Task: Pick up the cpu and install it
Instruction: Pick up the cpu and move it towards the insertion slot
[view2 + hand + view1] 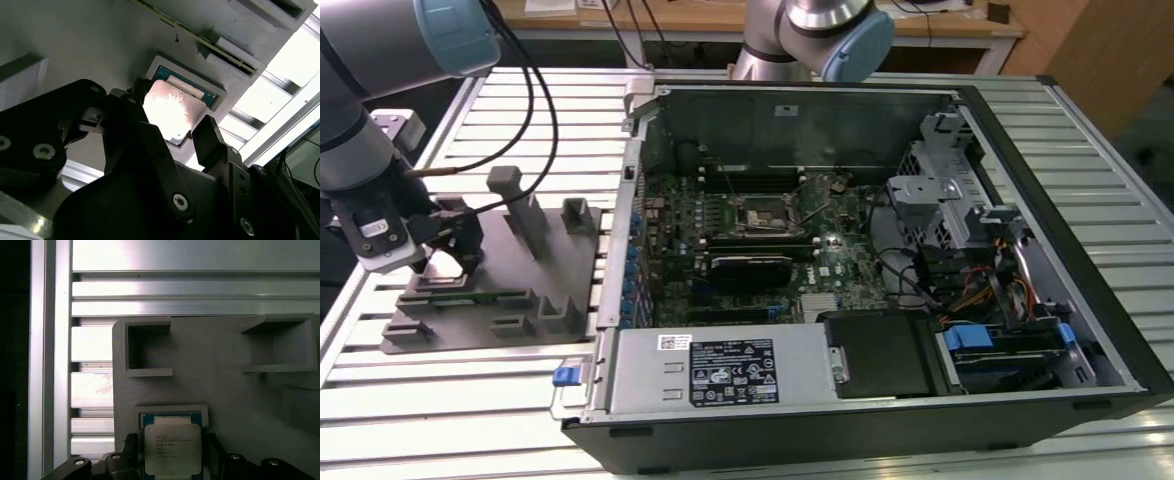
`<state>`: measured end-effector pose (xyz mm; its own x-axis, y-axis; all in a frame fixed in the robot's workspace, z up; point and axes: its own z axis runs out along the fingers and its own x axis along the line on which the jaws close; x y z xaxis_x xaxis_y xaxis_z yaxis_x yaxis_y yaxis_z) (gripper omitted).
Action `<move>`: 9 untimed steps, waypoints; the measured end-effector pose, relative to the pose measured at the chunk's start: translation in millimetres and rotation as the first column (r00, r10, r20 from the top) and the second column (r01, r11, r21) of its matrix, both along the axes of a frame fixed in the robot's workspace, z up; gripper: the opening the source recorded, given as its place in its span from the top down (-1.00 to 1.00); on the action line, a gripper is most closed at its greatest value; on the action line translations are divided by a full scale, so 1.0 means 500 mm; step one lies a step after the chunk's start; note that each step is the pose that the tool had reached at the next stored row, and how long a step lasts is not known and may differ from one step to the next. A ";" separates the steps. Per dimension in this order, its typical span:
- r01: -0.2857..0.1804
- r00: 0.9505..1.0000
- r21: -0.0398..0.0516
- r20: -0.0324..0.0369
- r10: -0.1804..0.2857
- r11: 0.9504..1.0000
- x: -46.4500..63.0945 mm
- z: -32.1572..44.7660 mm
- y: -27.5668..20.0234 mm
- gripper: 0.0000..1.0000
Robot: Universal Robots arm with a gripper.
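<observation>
The cpu (172,447), a flat silver square with a thin blue-green rim, lies at the pocket of the grey fixture block (225,370). In the second wrist view the cpu (172,107) shows bright between two black fingers. My gripper (172,450) straddles it, one finger beside each of two opposite edges, not yet shut on the chip. In the exterior view my gripper (434,255) is down on the fixture block (494,300) at the exterior view's left. The motherboard's dark square socket (758,213) sits inside the open computer case, well to the exterior view's right.
The fixture carries upright grey posts (520,205) close beside the gripper. The open case (1067,250) holds drive bays, cables and a power supply (720,370). Everything rests on a slatted aluminium table (520,110). Cables run from the arm over the fixture.
</observation>
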<state>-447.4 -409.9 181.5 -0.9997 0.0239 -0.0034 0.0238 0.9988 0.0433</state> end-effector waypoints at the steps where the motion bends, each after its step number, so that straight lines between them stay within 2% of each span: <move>1: 0.000 1.000 0.000 0.000 0.000 1.000 0.000 0.000 0.0000 -0.28; 5: 0.000 1.000 0.000 0.000 0.000 1.000 0.000 0.000 0.0000 -0.25; 6: 0.000 1.000 0.000 0.000 0.000 1.000 0.000 0.000 0.0000 -0.13; 9: 0.000 1.000 0.000 0.000 0.000 1.000 0.000 0.000 0.0000 -0.08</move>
<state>-447.4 -409.9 181.7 -0.9997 0.0240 -0.0034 0.0238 0.9988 0.0432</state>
